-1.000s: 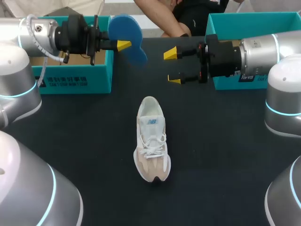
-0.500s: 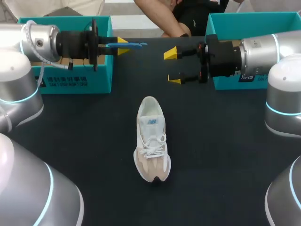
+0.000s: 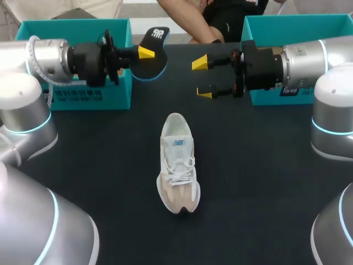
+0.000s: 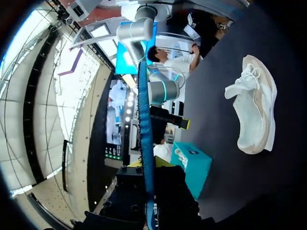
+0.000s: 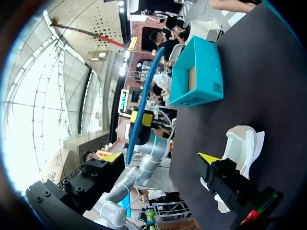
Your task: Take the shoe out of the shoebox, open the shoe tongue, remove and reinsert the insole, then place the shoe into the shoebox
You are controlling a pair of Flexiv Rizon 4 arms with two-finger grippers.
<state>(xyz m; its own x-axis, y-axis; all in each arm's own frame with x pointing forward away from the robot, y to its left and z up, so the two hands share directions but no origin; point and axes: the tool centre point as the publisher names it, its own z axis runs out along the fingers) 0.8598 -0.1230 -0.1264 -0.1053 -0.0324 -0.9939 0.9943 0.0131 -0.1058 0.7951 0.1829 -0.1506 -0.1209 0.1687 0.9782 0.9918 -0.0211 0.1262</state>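
Changed: the insole [image 3: 150, 55] has turned over in the left arm's [image 3: 49, 58] grip. It now shows its dark face to the head view where it showed blue a second ago. The right arm [image 3: 309, 61] and the shoe [image 3: 177, 163] have not shifted.
Left jaws: pinching the insole near its middle, held in the air beyond the shoe's heel and off to its left, near the teal shoebox [image 3: 88, 96].
Right jaws: spread, nothing between them, hovering beyond the shoe's heel and to its right.
Shoe: upright on the dark surface [image 3: 110, 182], toe toward me, apart from both arms.
Step in hand: by my judgement, putting the insole back.
Doing it well: I would confirm which face belongs upward, then steady the shoe's heel with the right jaws so it cannot slide. The insole should go in at a shallow slant, toe end first, toward the toe.
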